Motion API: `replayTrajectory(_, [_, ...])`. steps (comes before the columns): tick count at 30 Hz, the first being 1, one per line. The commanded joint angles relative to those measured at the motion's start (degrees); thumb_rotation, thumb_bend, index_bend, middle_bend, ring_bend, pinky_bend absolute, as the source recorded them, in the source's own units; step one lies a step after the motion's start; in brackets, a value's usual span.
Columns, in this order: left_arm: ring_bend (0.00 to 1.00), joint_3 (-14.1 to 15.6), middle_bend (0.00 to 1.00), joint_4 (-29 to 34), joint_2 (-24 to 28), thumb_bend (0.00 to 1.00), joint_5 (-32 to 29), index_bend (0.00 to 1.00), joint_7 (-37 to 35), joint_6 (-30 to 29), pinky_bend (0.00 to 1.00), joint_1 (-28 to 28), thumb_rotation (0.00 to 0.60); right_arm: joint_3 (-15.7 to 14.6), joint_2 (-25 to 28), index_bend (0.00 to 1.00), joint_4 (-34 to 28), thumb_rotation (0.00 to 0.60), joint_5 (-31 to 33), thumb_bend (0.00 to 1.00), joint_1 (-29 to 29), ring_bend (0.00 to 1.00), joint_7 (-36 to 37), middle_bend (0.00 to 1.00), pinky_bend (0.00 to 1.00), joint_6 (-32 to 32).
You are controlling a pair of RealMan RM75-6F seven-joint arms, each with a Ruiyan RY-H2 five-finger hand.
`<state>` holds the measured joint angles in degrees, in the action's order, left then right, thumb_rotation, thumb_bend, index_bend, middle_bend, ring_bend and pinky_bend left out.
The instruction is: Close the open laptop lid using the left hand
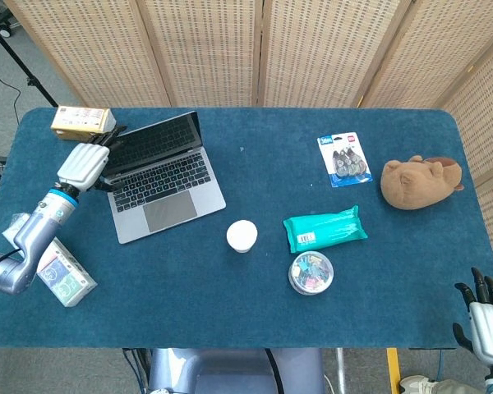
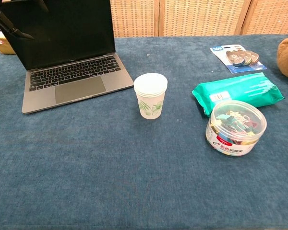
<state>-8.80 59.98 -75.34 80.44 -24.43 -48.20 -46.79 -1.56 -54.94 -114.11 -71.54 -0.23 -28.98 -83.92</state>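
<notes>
The grey laptop (image 1: 164, 185) lies open at the table's left, its dark lid (image 1: 152, 137) standing up. My left hand (image 1: 84, 164) is at the lid's left edge, its dark fingertips (image 1: 108, 138) touching the lid's top corner. In the chest view the lid (image 2: 62, 28) still stands up, with dark fingers (image 2: 19, 32) showing across its left side. My right hand (image 1: 485, 316) hangs off the table's near right corner, fingers apart and holding nothing.
A yellow box (image 1: 80, 121) sits behind the laptop and a white carton (image 1: 62, 277) near my left forearm. A paper cup (image 1: 241, 235), green wipes pack (image 1: 324, 229), clip tub (image 1: 311, 272), blister pack (image 1: 345, 160) and brown plush (image 1: 421, 182) lie to the right.
</notes>
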Motion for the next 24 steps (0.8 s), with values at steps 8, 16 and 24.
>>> replayTrajectory(8, [0.12,-0.2,0.08,2.8,-0.4,0.19,-0.8,0.27,1.1,-0.3,0.14,0.2,0.600,0.0,0.1,0.21,-0.1,0.600,-0.1,0.37,-0.1,0.00,0.2,0.00,0.00,0.0])
replayTrajectory(16, [0.12,-0.5,0.08,6.4,-1.1,0.19,-1.5,0.27,2.5,-0.3,0.14,0.0,0.600,-0.1,0.4,0.21,-0.2,0.600,-0.6,0.37,-0.2,0.00,0.5,0.00,0.00,-0.1])
replayTrajectory(24, [0.12,-0.4,0.08,9.5,-1.8,0.19,-1.7,0.27,4.0,-0.2,0.14,-0.1,0.600,-0.1,0.6,0.21,-0.2,0.600,-0.9,0.37,-0.3,0.00,0.9,0.00,0.00,-0.2])
